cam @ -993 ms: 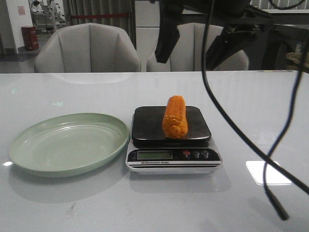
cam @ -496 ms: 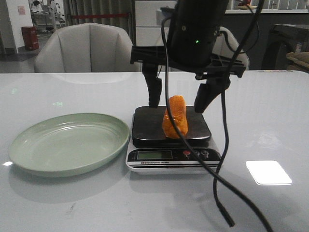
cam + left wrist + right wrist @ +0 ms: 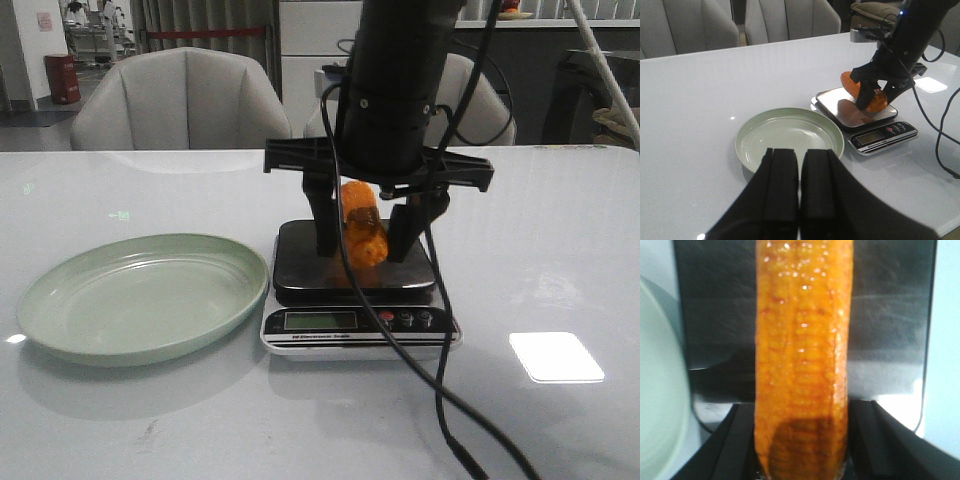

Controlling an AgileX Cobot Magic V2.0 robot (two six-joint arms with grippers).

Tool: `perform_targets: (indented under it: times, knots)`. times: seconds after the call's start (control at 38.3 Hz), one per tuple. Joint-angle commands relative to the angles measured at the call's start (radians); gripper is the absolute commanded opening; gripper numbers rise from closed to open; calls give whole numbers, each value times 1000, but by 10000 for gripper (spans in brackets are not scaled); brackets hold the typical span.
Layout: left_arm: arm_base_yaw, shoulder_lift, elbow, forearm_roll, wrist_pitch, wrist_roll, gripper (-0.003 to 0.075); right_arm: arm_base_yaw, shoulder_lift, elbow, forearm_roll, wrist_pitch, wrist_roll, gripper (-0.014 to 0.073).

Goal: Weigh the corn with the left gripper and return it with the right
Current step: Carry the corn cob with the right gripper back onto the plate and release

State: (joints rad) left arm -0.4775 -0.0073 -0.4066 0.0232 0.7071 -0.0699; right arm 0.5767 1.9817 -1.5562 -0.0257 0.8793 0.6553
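The orange-yellow corn (image 3: 362,228) is over the black platform of the scale (image 3: 300,262), its near end a little off the surface. My right gripper (image 3: 362,252) reaches down from above and is shut on the corn, one finger pressed on each side. In the right wrist view the corn (image 3: 802,350) fills the gap between the black fingers (image 3: 735,440). My left gripper (image 3: 800,152) is shut and holds nothing. It is held back high over the table, away from the scale (image 3: 880,132).
The pale green plate (image 3: 40,300) lies left of the scale with nothing on it. A black cable (image 3: 420,370) hangs from the right arm down across the scale's front. Two grey chairs (image 3: 180,100) stand behind the table.
The right gripper came down over the scale and its fingers closed on the corn. The corn's near end now sits higher than before.
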Motion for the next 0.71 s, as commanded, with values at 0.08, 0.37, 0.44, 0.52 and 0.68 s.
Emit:
perform_targets:
  times: [0.08, 0.37, 0.44, 0.52, 0.68]
  knots:
    - [1, -2, -22, -7, -81, 2, 114, 78, -57, -119, 26, -49, 0, 310]
    - [1, -2, -22, -7, -81, 2, 114, 217, 17, -124, 186, -259, 0, 327]
    - [1, -2, -22, -7, -81, 2, 114, 230, 44, -124, 208, -289, 0, 328]
    - [1, -2, -22, -7, -81, 2, 114, 232, 72, -124, 225, -292, 0, 359]
    - [1, -2, -22, -7, -81, 2, 114, 234, 94, -130, 224, -289, -1, 551]
